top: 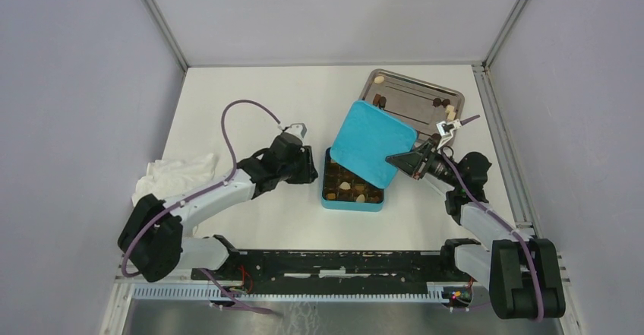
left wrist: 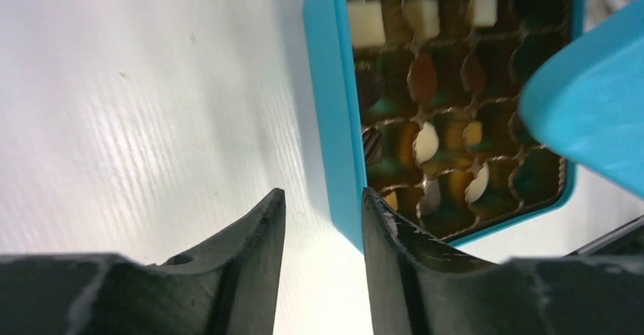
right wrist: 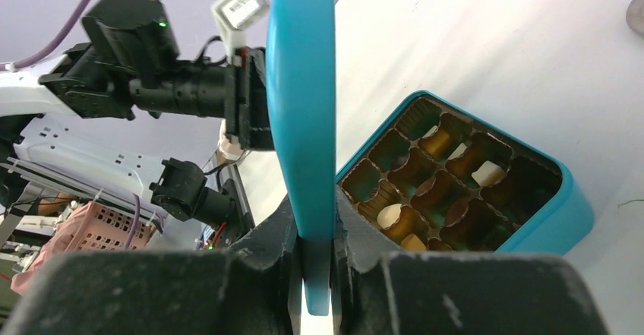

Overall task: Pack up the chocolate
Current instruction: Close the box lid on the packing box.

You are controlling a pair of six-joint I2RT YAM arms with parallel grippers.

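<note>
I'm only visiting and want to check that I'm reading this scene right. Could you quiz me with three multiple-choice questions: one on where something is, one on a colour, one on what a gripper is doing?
1. Where is the metal tray?
A) left of the box
B) beyond the box, to the right
C) at the table's near edge

2. What colour is the lid?
A) red
B) white
C) teal

3. The right gripper is:
A) shut on the lid's edge
B) open and empty
C) gripping the tray

Answers: 1 B, the top view shows it behind the box; 2 C, it is teal in every view; 3 A, its wrist view shows both fingers pinching the lid's edge.
</note>
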